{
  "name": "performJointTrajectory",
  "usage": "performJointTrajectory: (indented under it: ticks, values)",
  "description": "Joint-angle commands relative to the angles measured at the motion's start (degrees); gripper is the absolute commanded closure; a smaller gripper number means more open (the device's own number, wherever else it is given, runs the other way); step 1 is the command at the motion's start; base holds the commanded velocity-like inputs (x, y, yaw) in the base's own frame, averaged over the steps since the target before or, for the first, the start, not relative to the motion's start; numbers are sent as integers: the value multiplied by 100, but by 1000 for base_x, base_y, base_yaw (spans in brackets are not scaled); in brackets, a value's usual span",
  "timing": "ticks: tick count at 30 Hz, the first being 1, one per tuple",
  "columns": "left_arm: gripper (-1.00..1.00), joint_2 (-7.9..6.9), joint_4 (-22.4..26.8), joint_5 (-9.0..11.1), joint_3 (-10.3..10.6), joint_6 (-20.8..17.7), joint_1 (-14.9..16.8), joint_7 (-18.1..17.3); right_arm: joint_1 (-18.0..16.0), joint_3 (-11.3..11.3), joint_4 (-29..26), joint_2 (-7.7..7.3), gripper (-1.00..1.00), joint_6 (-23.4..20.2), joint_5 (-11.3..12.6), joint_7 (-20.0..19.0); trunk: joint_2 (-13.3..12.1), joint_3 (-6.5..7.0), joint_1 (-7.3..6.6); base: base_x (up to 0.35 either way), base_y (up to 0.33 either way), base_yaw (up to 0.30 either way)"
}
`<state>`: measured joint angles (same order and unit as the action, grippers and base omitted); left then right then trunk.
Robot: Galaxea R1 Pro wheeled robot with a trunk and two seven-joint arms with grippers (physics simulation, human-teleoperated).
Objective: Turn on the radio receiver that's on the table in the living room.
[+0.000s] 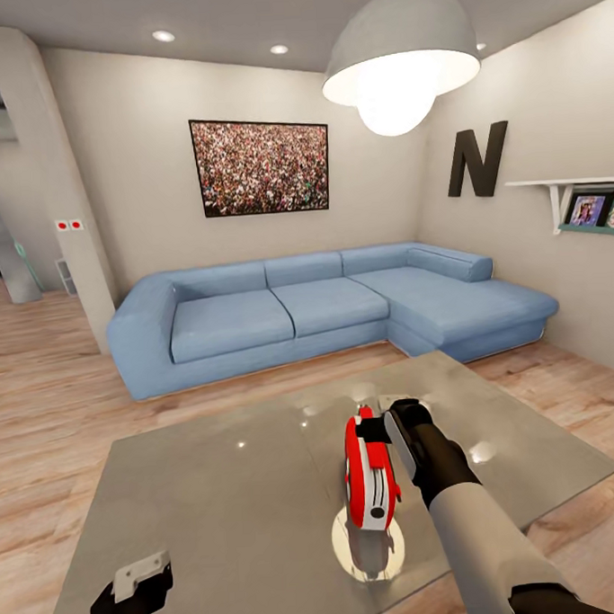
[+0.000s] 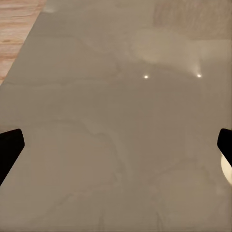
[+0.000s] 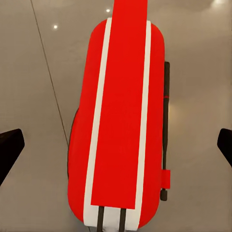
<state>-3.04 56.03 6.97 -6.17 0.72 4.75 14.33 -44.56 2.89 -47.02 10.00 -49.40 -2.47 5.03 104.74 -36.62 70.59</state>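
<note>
Right gripper (image 1: 391, 421) meets rounded red-white radio receiver (image 1: 368, 473) on glossy table (image 1: 218, 492).

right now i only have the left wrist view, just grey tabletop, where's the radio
Observer: The radio receiver stands on edge on the table, off to the robot's right of your arm.
Operator: is the right tool on it
Observer: The right tool is at the radio's top; its wrist view shows both fingertips wide apart with the red and white edge between them, so it is open.
Operator: and my left tool
Observer: The left tool hangs low over the table's near left part, open, holding nothing.
</note>
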Motion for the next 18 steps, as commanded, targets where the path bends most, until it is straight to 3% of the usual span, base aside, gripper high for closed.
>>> performJointTrajectory:
  ticks: [1, 18]
  values:
    - [-100, -1, 1, 1, 0, 1, 0, -2, 0, -2, 0, 0, -100, 0, 0, 0, 0, 0, 0, 0, 0, 0]
    - [-100, -3, 3, 15, -1, 7, 0, -26, 0, -9, 170, 0, -100, 0, 1, -2, 0, 0, 0, 0, 0, 0]
